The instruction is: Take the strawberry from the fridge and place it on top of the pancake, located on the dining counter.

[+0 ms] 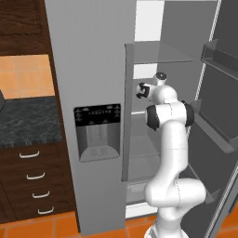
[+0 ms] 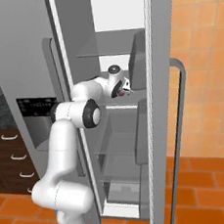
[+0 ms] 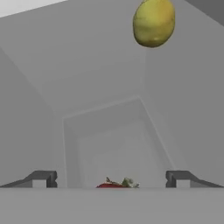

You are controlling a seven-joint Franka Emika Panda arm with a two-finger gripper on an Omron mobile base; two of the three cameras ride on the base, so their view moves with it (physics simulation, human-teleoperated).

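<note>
The grey fridge stands with its right door swung open, and my arm reaches onto a middle shelf. In the hand view the strawberry lies low between my two fingertips, dark red with a green top. My gripper is open around it with a gap on both sides. From the right base view the gripper hovers just above that shelf. It also shows in the left base view past the closed left door's edge. The pancake and the dining counter are out of view.
A yellowish-olive ball sits farther back on the same shelf. Empty shelves lie above and below. Door bins jut from the open door on the right. A dark counter with drawers flanks the fridge on the left.
</note>
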